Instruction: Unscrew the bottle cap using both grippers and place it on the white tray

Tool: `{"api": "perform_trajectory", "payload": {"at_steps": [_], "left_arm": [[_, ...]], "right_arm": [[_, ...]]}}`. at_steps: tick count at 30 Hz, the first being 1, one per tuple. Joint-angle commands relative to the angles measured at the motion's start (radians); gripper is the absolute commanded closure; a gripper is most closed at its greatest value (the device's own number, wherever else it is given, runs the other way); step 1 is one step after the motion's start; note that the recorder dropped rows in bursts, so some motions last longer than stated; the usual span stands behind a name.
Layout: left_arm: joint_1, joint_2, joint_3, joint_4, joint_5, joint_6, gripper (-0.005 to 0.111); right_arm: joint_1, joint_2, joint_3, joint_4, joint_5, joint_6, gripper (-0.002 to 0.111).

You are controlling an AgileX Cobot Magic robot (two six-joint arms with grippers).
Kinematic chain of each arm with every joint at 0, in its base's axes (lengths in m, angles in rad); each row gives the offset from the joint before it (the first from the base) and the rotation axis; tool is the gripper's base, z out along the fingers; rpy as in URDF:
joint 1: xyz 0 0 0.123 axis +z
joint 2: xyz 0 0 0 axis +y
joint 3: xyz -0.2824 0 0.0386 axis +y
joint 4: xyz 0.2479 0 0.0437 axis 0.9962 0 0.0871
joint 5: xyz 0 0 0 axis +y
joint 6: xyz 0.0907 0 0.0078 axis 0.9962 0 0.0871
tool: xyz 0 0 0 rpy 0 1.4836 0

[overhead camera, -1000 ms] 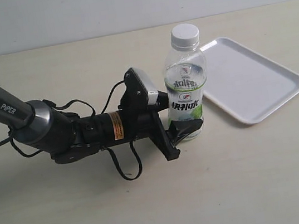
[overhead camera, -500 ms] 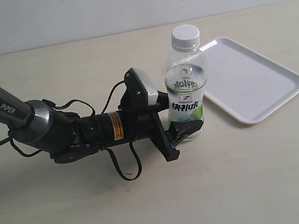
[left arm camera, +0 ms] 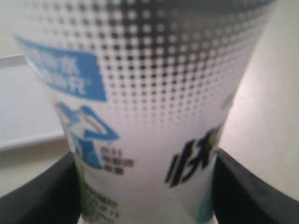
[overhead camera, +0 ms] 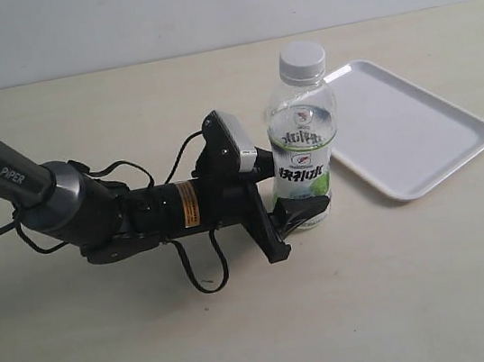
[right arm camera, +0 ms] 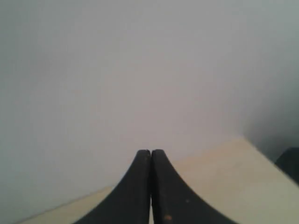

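Left hand [overhead camera: 304, 212] grasping bottle [overhead camera: 302, 140] low, beside white tray [overhead camera: 413, 133] edge; bottle cap [overhead camera: 301, 60] unobstructed; right hand [right arm camera: 150, 179] clenched.

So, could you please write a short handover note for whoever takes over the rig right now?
Left claw: closed low on the bottle, which stands upright on the table beside the white tray.
Right claw: shut, empty, outside the exterior view.
Bottle cap: on the neck, not yet removed.
To do: right claw twists the cap off and sets it on the tray.
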Motion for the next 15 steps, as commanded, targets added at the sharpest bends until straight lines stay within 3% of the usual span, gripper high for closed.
{"api": "perform_trajectory", "payload": {"at_steps": [1, 4, 7, 9, 12, 15], "left_arm": [[-0.002, -0.004, -0.001, 0.021, 0.003, -0.001, 0.107], [-0.002, -0.004, -0.001, 0.015, 0.003, -0.001, 0.107], [-0.002, -0.004, -0.001, 0.024, 0.005, -0.001, 0.107], [-0.002, -0.004, -0.001, 0.030, 0.010, -0.001, 0.107], [-0.002, -0.004, -0.001, 0.037, 0.017, -0.005, 0.107], [-0.002, -0.004, -0.001, 0.037, 0.030, -0.005, 0.107]], "right_arm": [[-0.016, 0.094, -0.102, 0.406, 0.182, -0.423, 0.108], [-0.033, 0.158, -0.208, 0.684, 0.402, -0.740, 0.108], [-0.039, 0.249, -0.351, 0.761, 0.736, -0.806, 0.108], [-0.039, 0.315, -0.463, 0.717, 0.912, -0.780, 0.108], [0.007, 0.360, -0.561, 0.491, 0.912, -0.611, 0.106], [0.090, 0.360, -0.563, 0.213, 0.912, -0.586, 0.098]]}}
